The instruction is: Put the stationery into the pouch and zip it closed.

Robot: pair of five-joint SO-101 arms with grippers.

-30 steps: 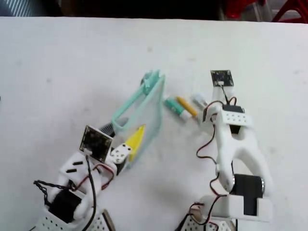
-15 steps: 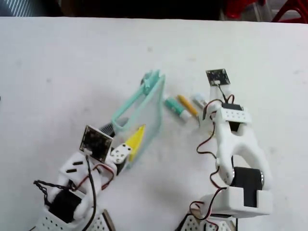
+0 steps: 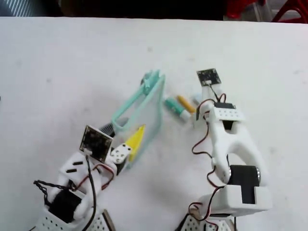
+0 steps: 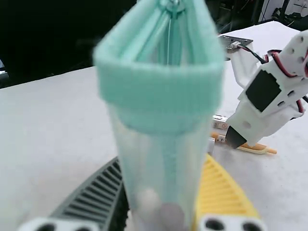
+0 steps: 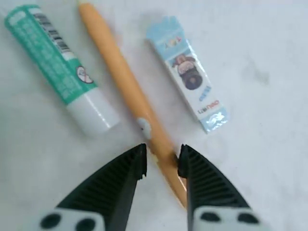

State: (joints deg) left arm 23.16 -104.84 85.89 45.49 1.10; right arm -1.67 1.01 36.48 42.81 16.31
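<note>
Firstly, at the left, the left arm (image 3: pixel 72 192) comes in from the table's (image 3: pixel 57 62) near edge. Its left hand (image 3: pixel 126 134) is clamped on the near end of the pouch (image 3: pixel 144 103), with one grey finger (image 4: pixel 91 192) and one yellow finger (image 4: pixel 224 192) pressing the mesh from opposite sides.

Pouches counted: one. It has a mint rim and see-through walls and is held up on edge near the table's middle. Its mouth is open and the zip pull (image 3: pixel 151 77) sits at the far end. In the left wrist view the pouch (image 4: pixel 161 91) stands in front of most of the table beyond. Pale rounded shapes low behind its mesh are too blurred to identify.

Stationery counted: three pieces, all lying on the table just to the right of the pouch and outside it. They lie side by side and none touches another. From the pouch outward they are a green glue stick (image 5: pixel 55 67), an orange pen (image 5: pixel 130 91) and a pale blue wrapped eraser (image 5: pixel 187 72). In the high view the eraser (image 3: pixel 196 99) is partly covered by the right arm (image 3: pixel 231 144), which also enters from the near edge.

The right hand (image 5: pixel 161 154) is set narrow, with one black finger on each side of the pen's end. Whether the pads touch the pen cannot be told.

Arms counted: two, each with a small circuit board (image 3: pixel 208 77) at the wrist. A red frame (image 3: pixel 288 9) shows beyond the far right corner.
</note>
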